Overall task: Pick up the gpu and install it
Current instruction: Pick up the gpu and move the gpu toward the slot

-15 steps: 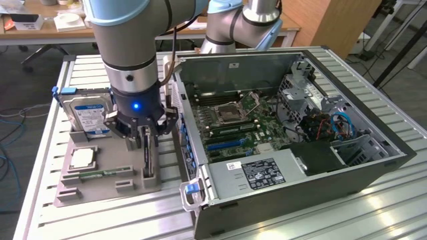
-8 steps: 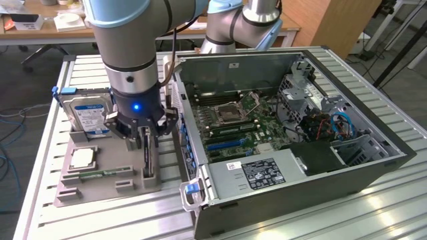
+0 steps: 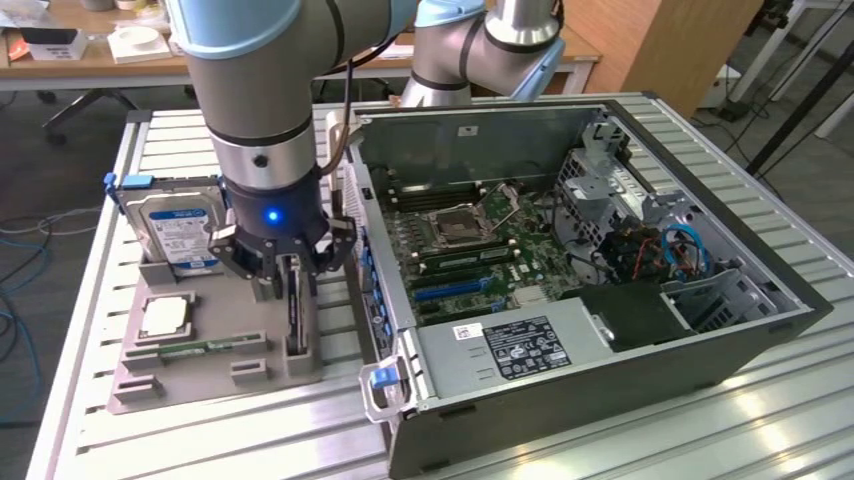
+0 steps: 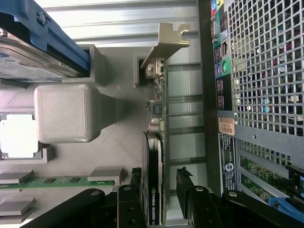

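Straddling the one gpu point(image 3: 296, 325) with my claw point(image 3: 295, 272) spread wide, I grip nothing; it stands on edge in the tray point(image 3: 160, 385) with one drive point(image 3: 180, 225), one chip point(image 3: 163, 315), one stick point(image 3: 207, 347).

A slatted aluminium table point(image 3: 747, 420) spans the lower frame of the exterior view, carrying a grey moulded parts tray point(image 3: 200, 375) at left centre and an open computer case point(image 3: 601, 400) at centre right.
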Action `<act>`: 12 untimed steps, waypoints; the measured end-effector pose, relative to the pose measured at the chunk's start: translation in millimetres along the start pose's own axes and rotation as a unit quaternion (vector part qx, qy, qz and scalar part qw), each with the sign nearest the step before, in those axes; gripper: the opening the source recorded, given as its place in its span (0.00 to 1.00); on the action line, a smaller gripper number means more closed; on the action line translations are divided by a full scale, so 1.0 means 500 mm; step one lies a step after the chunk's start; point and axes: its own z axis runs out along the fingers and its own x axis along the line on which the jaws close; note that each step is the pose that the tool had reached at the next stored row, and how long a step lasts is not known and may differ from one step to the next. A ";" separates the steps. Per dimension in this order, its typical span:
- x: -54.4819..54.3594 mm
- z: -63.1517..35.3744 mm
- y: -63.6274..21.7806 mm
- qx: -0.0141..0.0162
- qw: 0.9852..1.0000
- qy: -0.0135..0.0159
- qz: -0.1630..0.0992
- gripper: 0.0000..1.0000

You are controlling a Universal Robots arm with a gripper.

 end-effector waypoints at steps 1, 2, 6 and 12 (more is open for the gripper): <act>0.000 0.000 0.000 0.000 1.000 0.000 0.000 0.43; 0.000 0.001 0.000 0.000 1.000 0.000 0.000 0.43; 0.000 0.004 0.000 0.000 1.000 0.000 0.000 0.43; 0.000 0.008 0.000 0.000 1.000 0.000 0.000 0.43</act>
